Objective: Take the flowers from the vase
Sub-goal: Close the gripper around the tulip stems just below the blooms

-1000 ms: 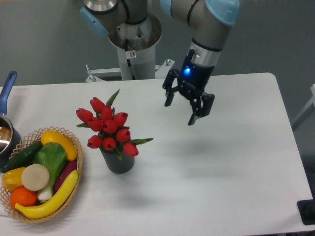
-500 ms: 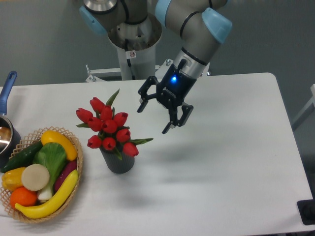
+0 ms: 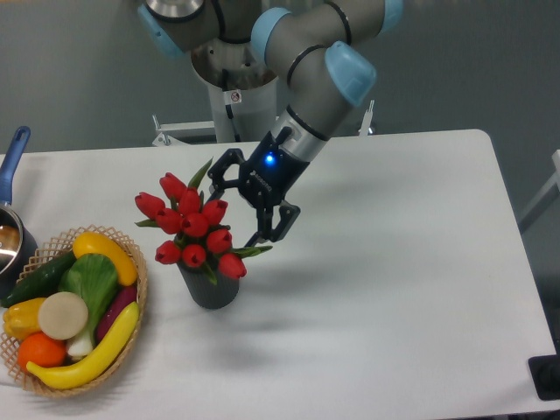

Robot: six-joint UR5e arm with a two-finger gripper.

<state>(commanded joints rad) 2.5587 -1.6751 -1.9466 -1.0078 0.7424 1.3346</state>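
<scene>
Gripper (image 3: 234, 208) moved from the middle of the table's far half toward its left side, and lower. A second ago it was well apart from the flowers (image 3: 194, 226), to their right. Now it's just beside the bunch's upper right, one finger (image 3: 213, 176) near the top leaf, the other (image 3: 266, 229) by the right-hand leaf. Can't tell if either touches. Jaws spread wide, same as before. The arm's wrist has swung over, so the gripper now tilts down-left toward the blooms.
</scene>
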